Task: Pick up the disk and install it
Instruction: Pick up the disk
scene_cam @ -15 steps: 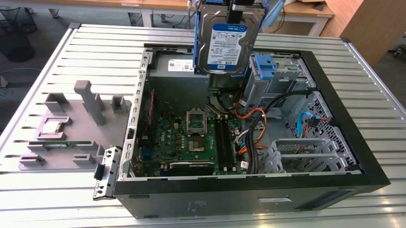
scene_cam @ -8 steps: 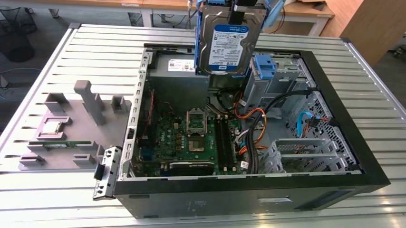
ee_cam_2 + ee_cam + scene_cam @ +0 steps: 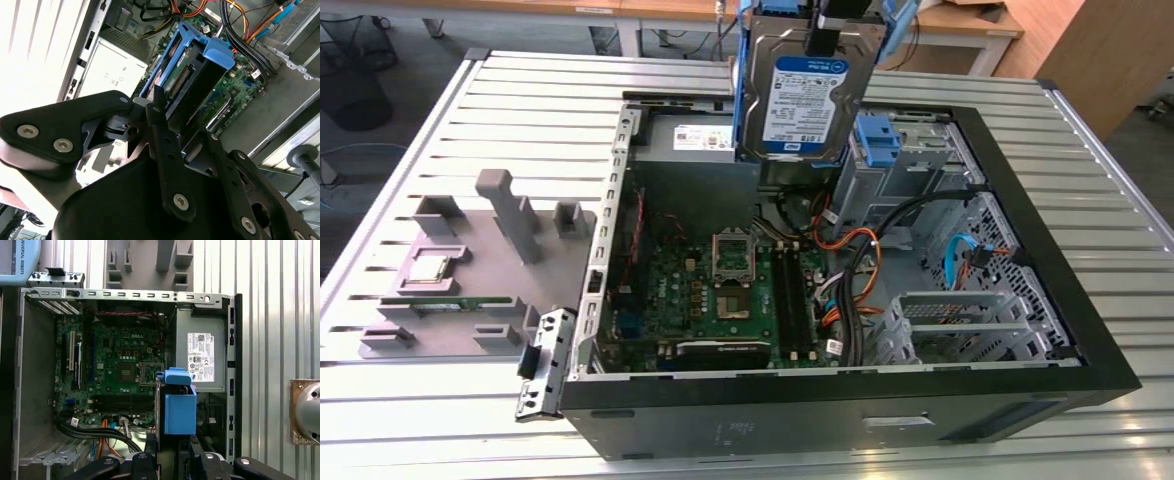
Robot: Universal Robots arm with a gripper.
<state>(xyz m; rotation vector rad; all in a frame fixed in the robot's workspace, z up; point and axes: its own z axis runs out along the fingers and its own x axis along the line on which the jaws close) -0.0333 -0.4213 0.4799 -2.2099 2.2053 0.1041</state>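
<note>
End effector (image 3: 167, 112) grips disk (image 3: 803, 100) on edge above open case (image 3: 854, 400); a slip or tilt risks snagging cables (image 3: 858, 255) or striking motherboard (image 3: 720, 290).

Disk (image 3: 798, 100): silver-grey body, white-and-blue label, blue carrier rails. Computer case (image 3: 854, 415): black shell, green motherboard (image 3: 720, 290), cables (image 3: 894, 212) in orange, black and light blue. Table (image 3: 440, 110): pale grey, ribbed in parallel slats; parts fixture (image 3: 480, 240): plain mid-grey; gripper (image 3: 172, 446): matte black with silver screw heads.
</note>
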